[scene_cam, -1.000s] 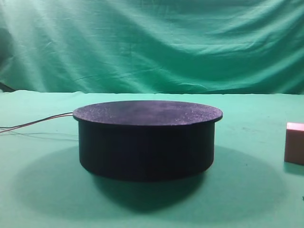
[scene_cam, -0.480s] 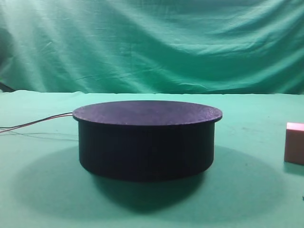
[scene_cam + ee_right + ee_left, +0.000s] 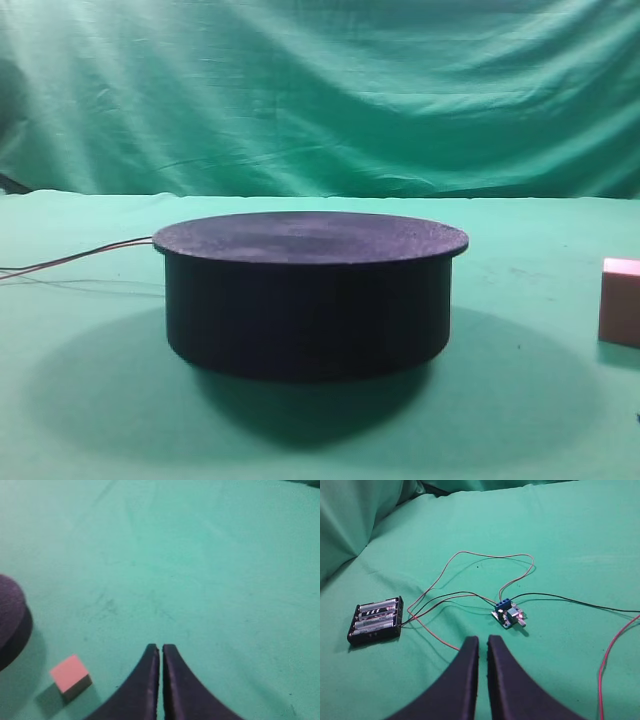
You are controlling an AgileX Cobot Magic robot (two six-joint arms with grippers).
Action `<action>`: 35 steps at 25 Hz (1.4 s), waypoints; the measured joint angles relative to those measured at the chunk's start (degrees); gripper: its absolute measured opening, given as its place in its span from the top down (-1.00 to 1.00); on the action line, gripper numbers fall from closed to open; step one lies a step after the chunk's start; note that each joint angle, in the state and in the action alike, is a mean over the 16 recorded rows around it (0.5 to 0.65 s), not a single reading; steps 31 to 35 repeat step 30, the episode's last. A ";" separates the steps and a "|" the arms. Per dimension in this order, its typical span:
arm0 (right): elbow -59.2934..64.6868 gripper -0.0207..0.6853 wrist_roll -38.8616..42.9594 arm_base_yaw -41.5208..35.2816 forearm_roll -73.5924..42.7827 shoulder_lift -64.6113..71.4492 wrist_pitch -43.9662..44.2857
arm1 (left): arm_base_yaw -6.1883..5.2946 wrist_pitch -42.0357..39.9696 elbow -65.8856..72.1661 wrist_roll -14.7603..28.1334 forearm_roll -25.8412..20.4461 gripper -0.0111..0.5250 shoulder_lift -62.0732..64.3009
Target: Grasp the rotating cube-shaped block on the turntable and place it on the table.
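Observation:
The black turntable (image 3: 308,295) stands mid-table with a bare top; its edge also shows in the right wrist view (image 3: 11,620). The pinkish cube-shaped block (image 3: 621,301) rests on the green table (image 3: 520,400) at the right edge, off the disc. In the right wrist view the block (image 3: 70,676) lies left of my right gripper (image 3: 161,648), which is shut and holds nothing, a short way apart from it. My left gripper (image 3: 482,640) is shut too, empty, hovering over cloth near the wiring. Neither gripper shows in the exterior view.
Thin red wires (image 3: 80,259) run left from the turntable. In the left wrist view a black battery holder (image 3: 376,620), a small circuit board (image 3: 507,615) and looping red and black wires (image 3: 485,565) lie on the cloth. A green backdrop (image 3: 320,90) hangs behind.

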 joint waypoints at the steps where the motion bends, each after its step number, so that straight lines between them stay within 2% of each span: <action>1: 1.59 0.94 -0.07 -1.31 -0.03 -2.06 -1.25 | 0.00 0.00 0.00 0.00 0.00 0.96 0.00; 7: 11.18 0.94 0.37 -7.41 0.35 -14.39 -6.68 | 0.00 0.00 0.00 0.00 0.00 0.96 0.00; 14: 18.53 0.94 1.65 -9.58 1.28 -22.86 -9.10 | 0.00 0.00 0.00 0.00 0.00 0.96 0.00; 35: 21.08 0.94 2.72 -9.64 1.84 -24.52 -9.96 | 0.00 0.00 0.00 0.00 0.00 0.96 0.00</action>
